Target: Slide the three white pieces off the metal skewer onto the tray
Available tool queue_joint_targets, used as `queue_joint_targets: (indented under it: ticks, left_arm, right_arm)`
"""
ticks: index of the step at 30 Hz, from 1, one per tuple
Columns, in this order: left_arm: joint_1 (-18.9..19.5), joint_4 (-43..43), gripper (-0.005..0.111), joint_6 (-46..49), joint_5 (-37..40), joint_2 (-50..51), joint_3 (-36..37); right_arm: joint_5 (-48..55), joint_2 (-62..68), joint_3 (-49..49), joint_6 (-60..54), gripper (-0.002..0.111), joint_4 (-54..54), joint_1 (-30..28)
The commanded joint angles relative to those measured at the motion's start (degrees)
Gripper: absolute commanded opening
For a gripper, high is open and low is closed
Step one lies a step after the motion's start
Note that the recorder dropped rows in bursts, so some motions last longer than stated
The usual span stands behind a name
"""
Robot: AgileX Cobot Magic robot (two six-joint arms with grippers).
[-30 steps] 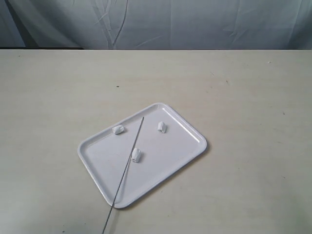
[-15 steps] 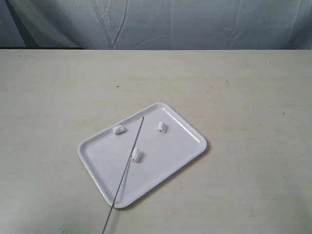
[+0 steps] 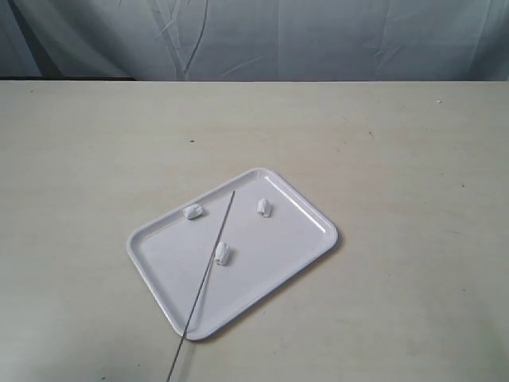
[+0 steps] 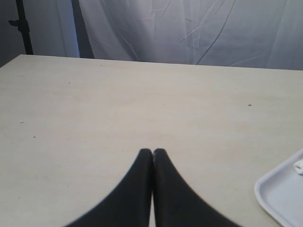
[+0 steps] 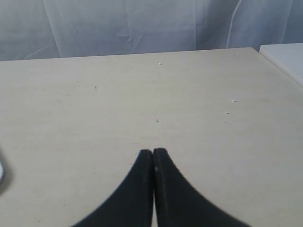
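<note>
- In the exterior view, the tray (image 3: 306, 239) sits centre frame on the counter (image 3: 398, 143).
- The three white pieces (image 3: 192, 212) (image 3: 264, 207) (image 3: 223, 253) lie apart on it, off the metal skewer (image 3: 205, 278).
- The metal skewer slants across the tray, past its lower rim to the bottom edge.
- The left gripper (image 4: 152, 152) and right gripper (image 5: 153, 152) have their jaws pressed together, holding nothing.

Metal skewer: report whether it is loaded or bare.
Apparently bare. Two white pieces lie on the tray clear of the skewer; the third piece lies close alongside it, seemingly not threaded.
</note>
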Motion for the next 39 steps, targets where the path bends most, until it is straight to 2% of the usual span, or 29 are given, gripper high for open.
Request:
queue_joint_targets:
  ticks: [1,7,14,23,27,39]
  left_arm:
    - [0.24,-0.75,0.0,0.24,0.22,-0.2,0.29]
    - [0.67,-0.62,0.0,0.24,0.22,-0.3,0.29]
    - [4.82,-0.62,0.0,-1.34,0.22,-0.29,0.29]
    - [4.6,-0.62,0.0,-1.58,0.22,-0.29,0.29]
    - [3.37,-0.62,0.0,-1.58,0.22,-0.29,0.29]
    - [3.65,0.36,0.0,-1.58,0.22,-0.29,0.29]
  right_arm:
    - [-0.27,-0.43,0.09,-0.16,-0.001,0.16,-0.43]
    - [-0.27,-0.43,0.09,-0.16,-0.001,0.16,-0.43]
    - [-0.27,-0.43,0.09,-0.16,-0.001,0.16,-0.43]
    - [-0.27,-0.43,0.09,-0.16,-0.001,0.16,-0.43]
    - [-0.27,-0.43,0.09,-0.16,-0.001,0.16,-0.43]
    - [-0.27,-0.43,0.09,-0.16,-0.001,0.16,-0.43]
